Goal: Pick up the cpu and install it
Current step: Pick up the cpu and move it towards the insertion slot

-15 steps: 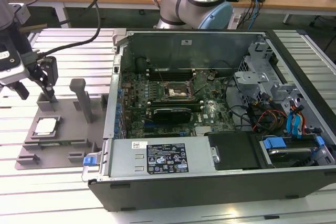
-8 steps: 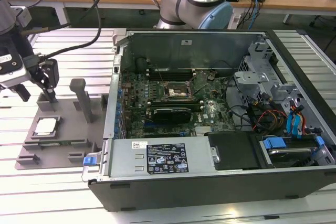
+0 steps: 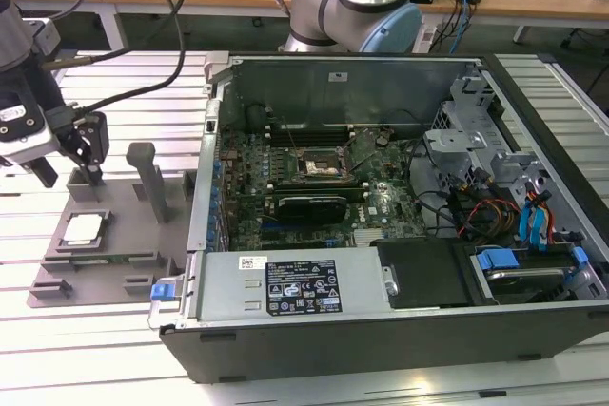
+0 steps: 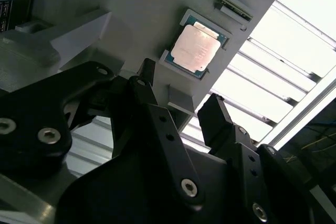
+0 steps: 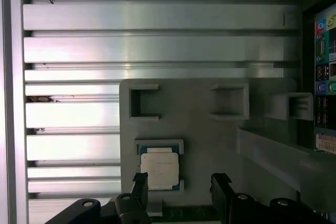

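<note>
The cpu [image 3: 81, 228], a small square chip with a silvery top, lies flat in a pocket of the grey fixture plate [image 3: 119, 225] at the exterior view's left. Both wrist views also show the cpu [image 4: 195, 49] [image 5: 159, 168] resting in its pocket. My gripper [image 3: 68, 164] hovers above the plate's far side, a little beyond the chip and clear of it. Its black fingers [image 4: 212, 111] stand apart, and in both wrist views the gripper [image 4: 180, 90] [image 5: 180, 181] is open with nothing between them. The black socket [image 3: 322, 164] sits on the motherboard inside the case.
An open computer case [image 3: 381, 330] takes up the middle and the exterior view's right, its wall beside the plate. A tall grey post [image 3: 145, 173] rises from the plate next to my gripper. Slatted aluminium table [image 5: 157, 45] surrounds the plate. The arm's base [image 3: 357, 7] stands behind the case.
</note>
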Controlling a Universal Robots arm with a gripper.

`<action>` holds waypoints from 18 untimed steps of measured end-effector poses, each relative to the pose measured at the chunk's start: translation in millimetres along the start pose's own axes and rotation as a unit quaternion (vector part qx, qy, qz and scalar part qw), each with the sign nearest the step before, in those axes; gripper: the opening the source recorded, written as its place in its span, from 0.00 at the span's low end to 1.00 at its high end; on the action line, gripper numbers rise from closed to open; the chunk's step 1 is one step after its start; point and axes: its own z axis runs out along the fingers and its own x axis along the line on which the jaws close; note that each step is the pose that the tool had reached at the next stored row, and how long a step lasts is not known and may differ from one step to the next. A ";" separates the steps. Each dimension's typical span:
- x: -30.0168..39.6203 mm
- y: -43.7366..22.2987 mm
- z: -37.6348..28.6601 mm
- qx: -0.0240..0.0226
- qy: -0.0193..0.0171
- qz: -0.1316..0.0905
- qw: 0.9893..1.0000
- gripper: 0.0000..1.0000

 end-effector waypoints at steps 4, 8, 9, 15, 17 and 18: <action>0.1 0.0 3.3 0.000 0.000 0.000 1.000 0.60; 0.2 0.1 7.3 0.000 0.000 0.000 1.000 0.60; 0.2 0.1 7.9 0.000 0.000 0.000 1.000 0.60; 0.4 0.2 14.3 0.000 0.000 0.000 1.000 0.60; 0.5 0.3 15.5 0.000 0.000 0.000 1.000 0.60; 0.5 0.3 16.4 0.000 0.000 0.000 1.000 0.60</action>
